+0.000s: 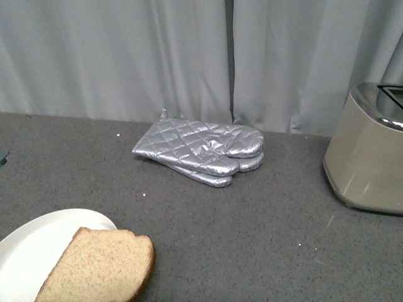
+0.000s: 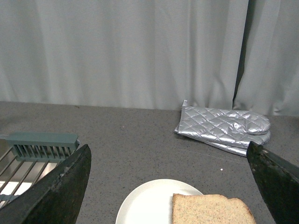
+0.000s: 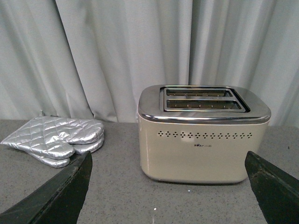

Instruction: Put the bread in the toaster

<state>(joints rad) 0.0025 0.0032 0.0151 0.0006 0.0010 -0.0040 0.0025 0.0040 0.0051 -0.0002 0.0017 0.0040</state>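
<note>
A slice of tan speckled bread with a brown crust lies half on a white plate at the near left of the grey counter. In the left wrist view the bread lies low between my open left gripper and its dark fingers, a short way off. The beige toaster with a chrome top stands at the far right. My right gripper is open and faces the toaster, whose two dark slots are empty. Neither arm shows in the front view.
Silver quilted oven mitts lie stacked at the back middle, in front of a grey curtain. A green-edged wire rack sits left of the plate. The mitts lie left of the toaster.
</note>
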